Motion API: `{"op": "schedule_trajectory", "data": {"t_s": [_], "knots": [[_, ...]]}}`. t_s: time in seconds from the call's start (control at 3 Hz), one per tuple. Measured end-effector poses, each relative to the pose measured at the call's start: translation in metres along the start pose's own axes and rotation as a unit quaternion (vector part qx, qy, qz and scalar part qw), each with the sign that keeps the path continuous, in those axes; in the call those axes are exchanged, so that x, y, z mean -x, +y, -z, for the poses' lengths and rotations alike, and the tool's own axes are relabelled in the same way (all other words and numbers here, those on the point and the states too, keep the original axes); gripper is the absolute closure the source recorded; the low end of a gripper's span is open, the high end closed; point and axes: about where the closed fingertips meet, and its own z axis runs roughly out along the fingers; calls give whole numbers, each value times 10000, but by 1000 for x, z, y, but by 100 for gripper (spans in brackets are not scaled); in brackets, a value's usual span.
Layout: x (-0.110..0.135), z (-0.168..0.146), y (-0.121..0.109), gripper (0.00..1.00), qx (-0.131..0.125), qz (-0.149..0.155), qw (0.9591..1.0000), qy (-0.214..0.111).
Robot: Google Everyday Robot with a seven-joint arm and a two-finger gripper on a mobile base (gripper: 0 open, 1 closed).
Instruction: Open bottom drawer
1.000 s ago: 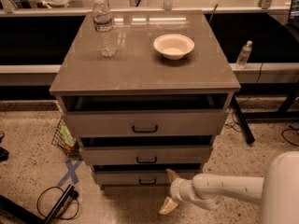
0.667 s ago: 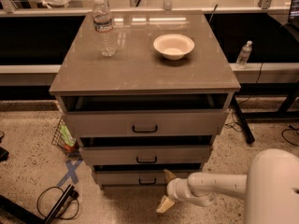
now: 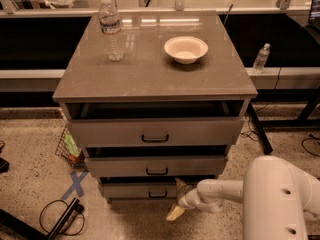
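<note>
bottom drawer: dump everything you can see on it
The bottom drawer is the lowest of three, a flat grey-beige front with a small black bar handle at centre. A dark gap runs above it; its inside is hidden. The gripper sits just right of the handle, fingers spread, not on it; contact unclear.

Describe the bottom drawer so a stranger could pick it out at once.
Find the grey-beige cabinet with the flat top. Go down its three black-handled fronts to the lowest, the bottom drawer, with the white arm's open end effector at its right end. Unlike the two above, it looks narrowest and sits nearest the speckled floor.
</note>
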Motion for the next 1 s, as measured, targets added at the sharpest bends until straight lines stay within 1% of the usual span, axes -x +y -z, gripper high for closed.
{"op": "schedule_trajectory", "data": {"t_s": [0.33, 0.67, 1.0], "knots": [[-7, 1, -20, 0, -71, 21, 9999, 148], [-13, -1, -29, 0, -53, 10, 9997, 237], [-21, -15, -16, 18, 138, -46, 9995, 292]]}}
